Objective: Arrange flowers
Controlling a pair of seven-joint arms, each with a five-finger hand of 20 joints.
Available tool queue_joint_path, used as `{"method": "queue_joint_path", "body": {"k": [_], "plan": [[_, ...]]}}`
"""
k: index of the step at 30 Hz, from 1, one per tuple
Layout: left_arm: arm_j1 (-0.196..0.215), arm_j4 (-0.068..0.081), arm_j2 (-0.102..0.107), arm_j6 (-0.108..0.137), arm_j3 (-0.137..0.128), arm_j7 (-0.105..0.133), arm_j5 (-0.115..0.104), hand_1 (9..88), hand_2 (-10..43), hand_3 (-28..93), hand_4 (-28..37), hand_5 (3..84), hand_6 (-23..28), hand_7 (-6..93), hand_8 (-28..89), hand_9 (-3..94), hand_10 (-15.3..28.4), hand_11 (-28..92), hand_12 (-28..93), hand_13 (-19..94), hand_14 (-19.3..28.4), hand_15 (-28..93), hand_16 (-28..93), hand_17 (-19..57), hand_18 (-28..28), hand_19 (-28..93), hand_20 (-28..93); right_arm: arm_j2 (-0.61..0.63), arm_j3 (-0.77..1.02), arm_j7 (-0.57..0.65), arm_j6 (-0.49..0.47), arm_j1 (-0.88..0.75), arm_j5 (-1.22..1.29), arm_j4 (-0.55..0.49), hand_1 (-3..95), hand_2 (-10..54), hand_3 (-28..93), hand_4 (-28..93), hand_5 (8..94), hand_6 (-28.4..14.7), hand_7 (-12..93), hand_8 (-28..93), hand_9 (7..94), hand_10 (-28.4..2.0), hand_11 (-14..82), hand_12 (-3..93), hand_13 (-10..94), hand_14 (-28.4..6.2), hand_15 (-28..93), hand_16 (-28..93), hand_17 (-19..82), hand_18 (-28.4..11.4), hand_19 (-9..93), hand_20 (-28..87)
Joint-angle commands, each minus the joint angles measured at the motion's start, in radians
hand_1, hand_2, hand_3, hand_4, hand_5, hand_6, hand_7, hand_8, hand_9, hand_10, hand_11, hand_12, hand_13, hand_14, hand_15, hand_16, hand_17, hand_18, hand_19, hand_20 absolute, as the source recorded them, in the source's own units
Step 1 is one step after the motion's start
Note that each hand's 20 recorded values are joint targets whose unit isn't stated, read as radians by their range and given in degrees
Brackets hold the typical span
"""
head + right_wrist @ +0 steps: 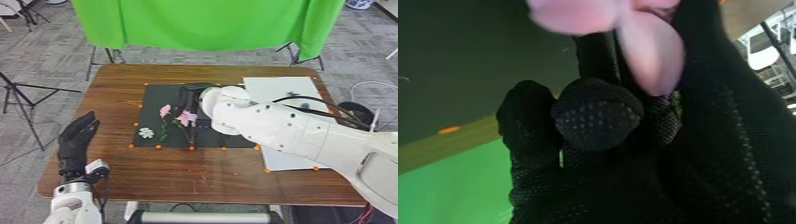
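Brown counter (178, 186) under a dark mat (155, 94); right hand (190, 94) above, fingers curled round a pink flower (187, 118); left hand (77, 134) open, empty, by the left edge.

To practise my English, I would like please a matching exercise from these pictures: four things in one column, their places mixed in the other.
Column one:
1. white flower
2. green cloth
3. left hand
4. white sheet

Column two:
A. at the table's left side
B. right of the dark mat
C. hanging beyond the table's far edge
D. on the dark mat

Right pairs: 1-D, 2-C, 3-A, 4-B
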Motion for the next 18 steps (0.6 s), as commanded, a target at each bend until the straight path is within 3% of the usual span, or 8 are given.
{"method": "queue_joint_path", "body": {"k": [1,7,18], "plan": [[0.014,0.018,-0.035,-0.008,0.027,-0.01,0.004,38.8,-9.5,75,-16.3,48.7,-1.7,26.8,-12,36.4,9.6,26,14,35,12.7,19,-1,13.6,10.5,12,20,-0.003,0.015,-0.002,-0.015,0.008,0.019,0.0,43.0,-8.5,64,-16,70.1,0.4,19,5,64.7,-14.4,8.9,15.6,88,-2.6,66,26,64,-14.0,93,61],[0.019,0.016,-0.034,-0.008,0.027,-0.008,0.002,38.3,-9.5,75,-16.1,48.6,-1.5,25.5,-11,36.4,10.1,25,14,35,13.0,19,0,13.1,10.6,12,20,-0.002,0.022,-0.003,-0.027,0.014,0.024,0.004,37.3,-6.0,67,-16,65.3,0.1,18,-9,61.3,-15.7,8.3,15.7,87,-3.4,66,26,63,-14.5,93,60],[0.014,0.019,-0.037,-0.017,0.023,-0.017,0.008,38.0,-9.0,73,-14.6,48.6,-0.8,22.2,-10,36.1,10.6,24,14,34,13.8,19,0,12.3,10.8,13,20,0.007,0.064,-0.023,-0.026,0.022,0.03,0.013,32.0,-8.9,67,-14,53.2,0.1,13,-8,51.8,-17.2,6.5,15.4,85,-4.5,66,25,60,-15.3,93,57]]}}
